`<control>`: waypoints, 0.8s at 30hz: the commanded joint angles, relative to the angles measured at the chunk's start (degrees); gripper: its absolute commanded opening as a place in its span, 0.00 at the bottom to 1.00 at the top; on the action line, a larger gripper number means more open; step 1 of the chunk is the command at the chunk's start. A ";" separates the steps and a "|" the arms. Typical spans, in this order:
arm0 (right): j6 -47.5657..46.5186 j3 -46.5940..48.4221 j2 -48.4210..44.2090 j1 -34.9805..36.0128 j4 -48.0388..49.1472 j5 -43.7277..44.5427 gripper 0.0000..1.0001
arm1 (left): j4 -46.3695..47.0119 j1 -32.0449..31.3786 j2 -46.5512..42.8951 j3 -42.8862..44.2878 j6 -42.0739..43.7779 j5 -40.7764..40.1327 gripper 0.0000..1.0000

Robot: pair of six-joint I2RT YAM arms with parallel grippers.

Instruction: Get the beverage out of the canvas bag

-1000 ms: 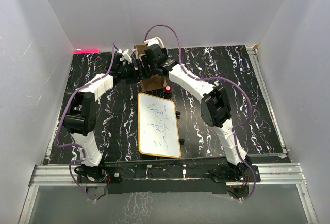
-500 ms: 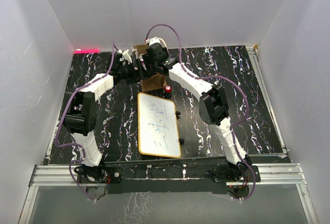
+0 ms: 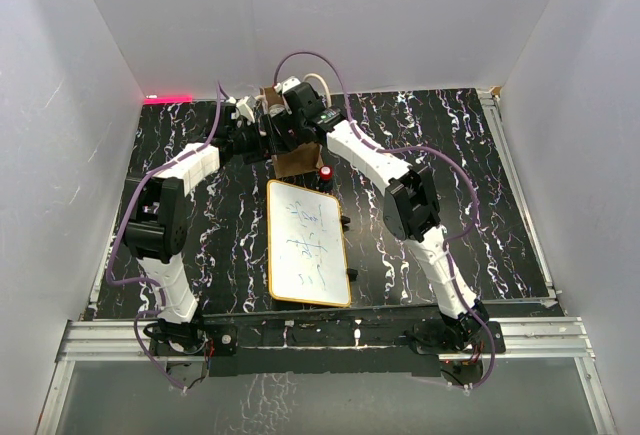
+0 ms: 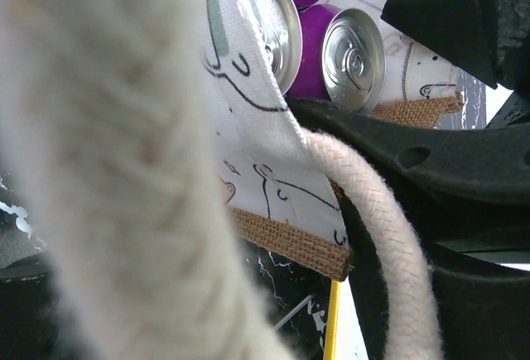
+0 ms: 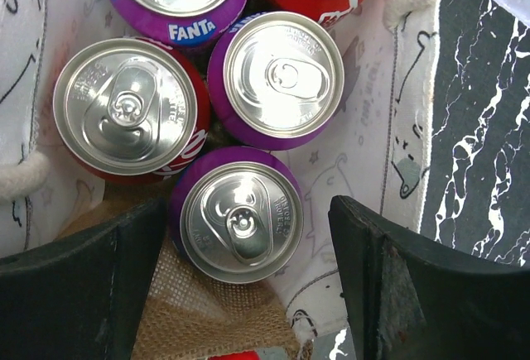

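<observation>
The canvas bag (image 3: 291, 161) stands at the far middle of the table, tan-brown with a white printed lining (image 5: 389, 128). It holds several drink cans, purple and red. My right gripper (image 5: 248, 281) is open, pointing down into the bag's mouth, and a purple can (image 5: 241, 224) sits between its fingers, untouched. My left gripper (image 4: 335, 174) is at the bag's left rim, shut on the bag by its cream rope handle (image 4: 377, 219). Another part of that handle blurs most of the left wrist view. Purple cans (image 4: 352, 58) show beyond it.
A red can (image 3: 326, 172) stands on the table just right of the bag. A yellow-framed whiteboard (image 3: 308, 242) lies in front of it. White walls close off the back and sides. Both arms (image 3: 375, 160) crowd over the bag.
My right arm has shifted slightly left and farther over the bag. The left arm and the bag have not visibly moved.
</observation>
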 commanded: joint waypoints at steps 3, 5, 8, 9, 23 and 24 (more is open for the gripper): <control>-2.44 0.42 6.21 -1.06 -7.53 -5.11 0.85 | -3.09 -1.03 0.09 -0.91 1.28 5.07 0.76; -1.98 1.29 7.77 -1.26 -8.53 -5.03 0.84 | -3.33 -1.05 -0.01 -0.95 1.44 4.74 0.76; -1.31 1.37 8.63 -1.48 -9.21 -6.15 0.82 | -3.40 -1.10 -0.04 -1.04 1.63 4.41 0.76; -1.22 1.32 8.53 -1.43 -9.16 -6.77 0.80 | -3.40 -1.08 0.02 -0.97 1.59 4.51 0.76; -0.20 2.42 9.09 -1.37 -10.68 -10.04 0.67 | -3.49 -1.08 -0.15 -0.95 1.73 4.28 0.76; -0.26 2.38 8.58 -1.20 -10.64 -10.00 0.65 | -3.45 -1.08 -0.16 -0.95 1.72 4.25 0.76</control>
